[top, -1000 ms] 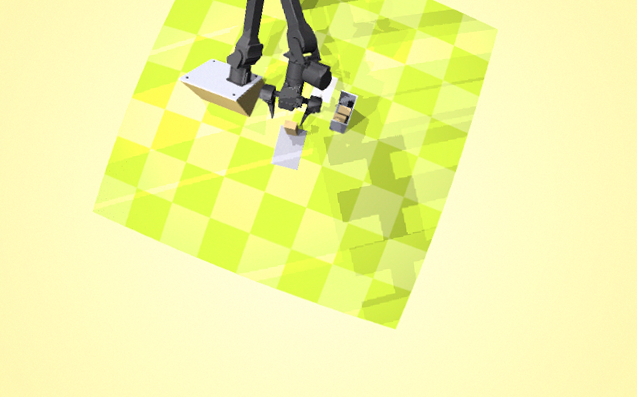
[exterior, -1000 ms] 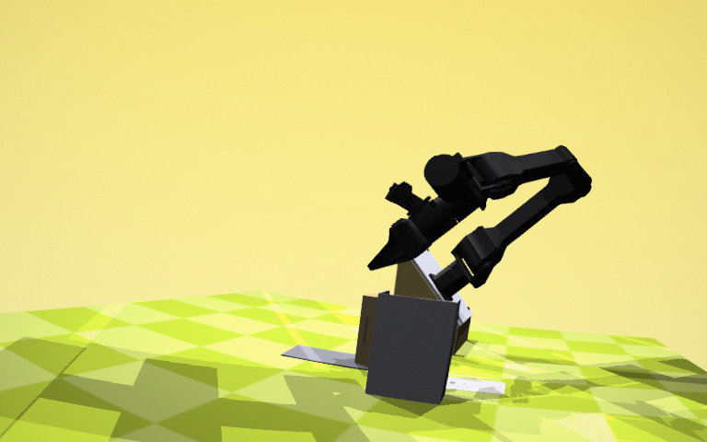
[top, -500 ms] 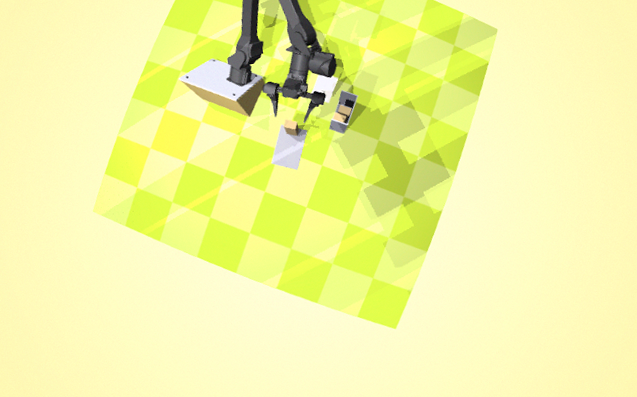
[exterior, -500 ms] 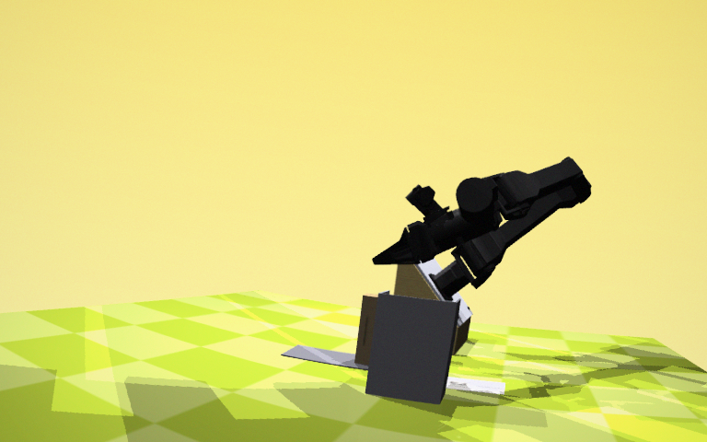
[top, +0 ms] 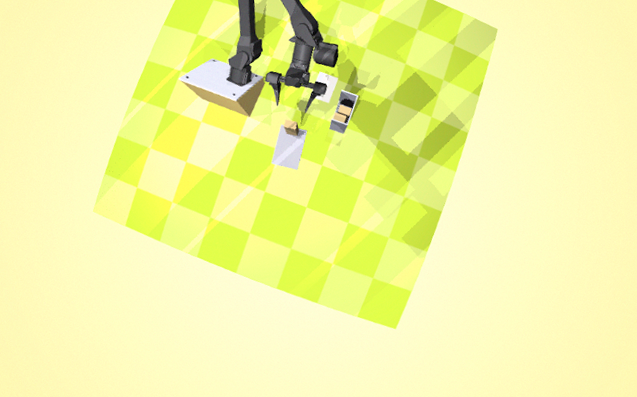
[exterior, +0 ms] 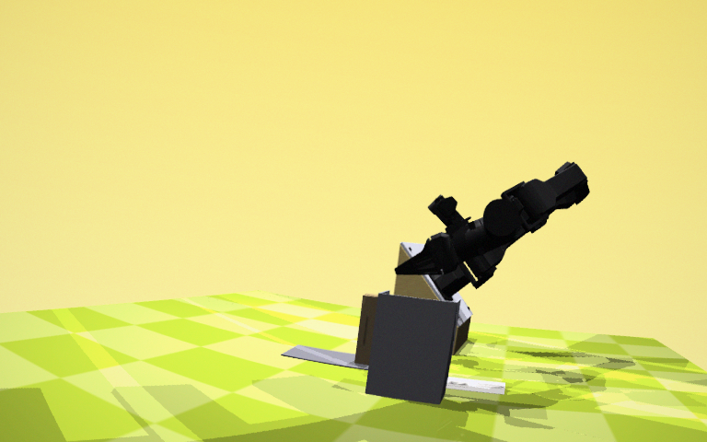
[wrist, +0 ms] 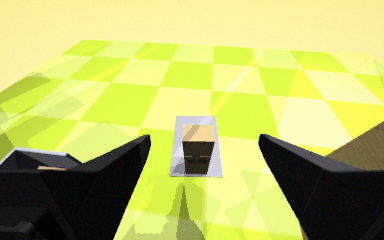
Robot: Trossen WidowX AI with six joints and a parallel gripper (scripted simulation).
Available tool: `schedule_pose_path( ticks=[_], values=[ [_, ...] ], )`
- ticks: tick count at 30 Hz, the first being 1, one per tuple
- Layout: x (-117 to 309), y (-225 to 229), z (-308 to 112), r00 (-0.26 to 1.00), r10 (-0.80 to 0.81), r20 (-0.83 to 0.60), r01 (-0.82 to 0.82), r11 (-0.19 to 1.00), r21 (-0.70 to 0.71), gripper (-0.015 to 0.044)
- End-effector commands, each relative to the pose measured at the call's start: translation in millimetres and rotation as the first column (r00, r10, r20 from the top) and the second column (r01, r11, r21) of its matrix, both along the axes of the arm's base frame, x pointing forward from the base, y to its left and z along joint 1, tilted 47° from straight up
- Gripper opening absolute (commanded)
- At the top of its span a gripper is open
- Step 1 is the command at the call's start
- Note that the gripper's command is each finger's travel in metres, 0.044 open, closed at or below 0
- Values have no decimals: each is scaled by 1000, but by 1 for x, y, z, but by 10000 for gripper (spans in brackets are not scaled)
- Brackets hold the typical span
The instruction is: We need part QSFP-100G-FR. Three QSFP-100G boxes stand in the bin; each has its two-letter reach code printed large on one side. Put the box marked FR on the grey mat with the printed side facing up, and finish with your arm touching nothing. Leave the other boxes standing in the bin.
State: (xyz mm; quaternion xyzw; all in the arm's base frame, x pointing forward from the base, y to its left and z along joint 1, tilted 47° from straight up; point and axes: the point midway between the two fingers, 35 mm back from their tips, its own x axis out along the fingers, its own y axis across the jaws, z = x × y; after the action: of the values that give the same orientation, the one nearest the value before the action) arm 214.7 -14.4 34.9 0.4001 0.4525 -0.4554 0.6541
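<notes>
Because the box [top: 290,127] [exterior: 365,329] [wrist: 198,150] stands upright at the near edge of the grey mat [top: 288,151] [exterior: 318,355] [wrist: 177,145], a low push from the gripper [top: 292,112] [wrist: 204,139], jaws wide and empty, could tip it wrong side up or off the mat; its code is unreadable here.

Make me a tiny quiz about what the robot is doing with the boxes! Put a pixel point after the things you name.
1. True or false: the black two-fingered gripper [top: 293,114] [exterior: 397,270] [wrist: 204,139] is squeezing a box.
2. Fill in: the tan cardboard-coloured box [top: 291,127] [exterior: 365,329] [wrist: 198,150] on the flat grey mat [top: 288,151] [exterior: 318,354] [wrist: 181,131] is standing ____. (upright / flat)
3. How many tan boxes show inside the dark grey open-topped bin [top: 338,128] [exterior: 409,349] [wrist: 42,151] from above?

Key: 1 false; 2 upright; 3 two.
</notes>
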Motion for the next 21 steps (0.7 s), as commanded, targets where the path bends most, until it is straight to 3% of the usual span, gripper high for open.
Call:
schedule_pose_path(
  ticks=[1,21],
  values=[
    [-7,11,9,1000,-4,0,4,1000,-5,440],
    [-19,37,10,1000,-4,-6,4,1000,-9,440]
  ],
)
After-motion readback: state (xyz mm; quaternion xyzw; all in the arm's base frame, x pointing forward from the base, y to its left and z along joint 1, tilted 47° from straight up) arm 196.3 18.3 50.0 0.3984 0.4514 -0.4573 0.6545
